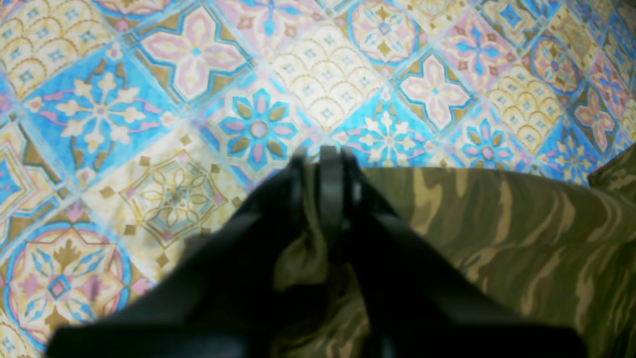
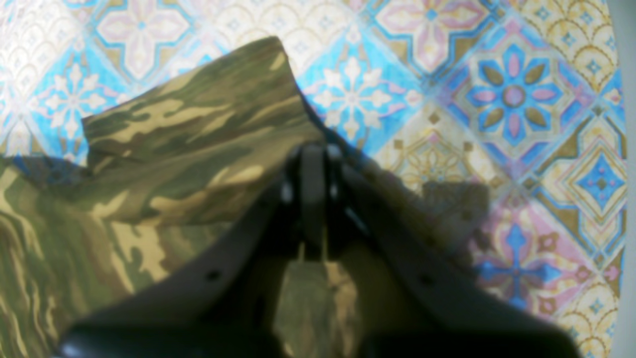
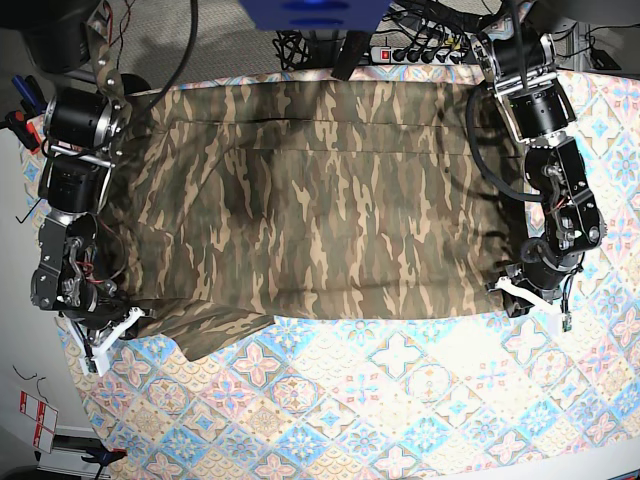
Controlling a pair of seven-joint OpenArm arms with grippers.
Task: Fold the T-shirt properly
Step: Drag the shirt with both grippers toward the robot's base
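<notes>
Nearest to me, my left end effector [image 1: 325, 159] is closed tight on the front hem of the T-shirt [image 3: 320, 200], with a fold of camouflage cloth bunched between its jaws, and my right end effector [image 2: 313, 154] is likewise clamped shut on a corner of the same shirt near a sleeve that stands up in a peak. The shirt itself lies spread wide across the patterned tablecloth [image 3: 420, 390] on the worktop, its near edge pinned at both ends by me and its far edge up by the arm bases. What worries me is uneven grip: the right side looks crumpled and may hold only one layer, so if I lift and carry the hem away from me that corner could slip out or the fold could land skewed. I might also snag the tablecloth beneath, though the jaws sit clear of its surface. From the wrist views my own blurred fingers hide the exact bite of cloth, so I cannot tell how many layers I hold. Farther off, the collar and label are not visible, and shadow under the arm mounts obscures the far edge.
</notes>
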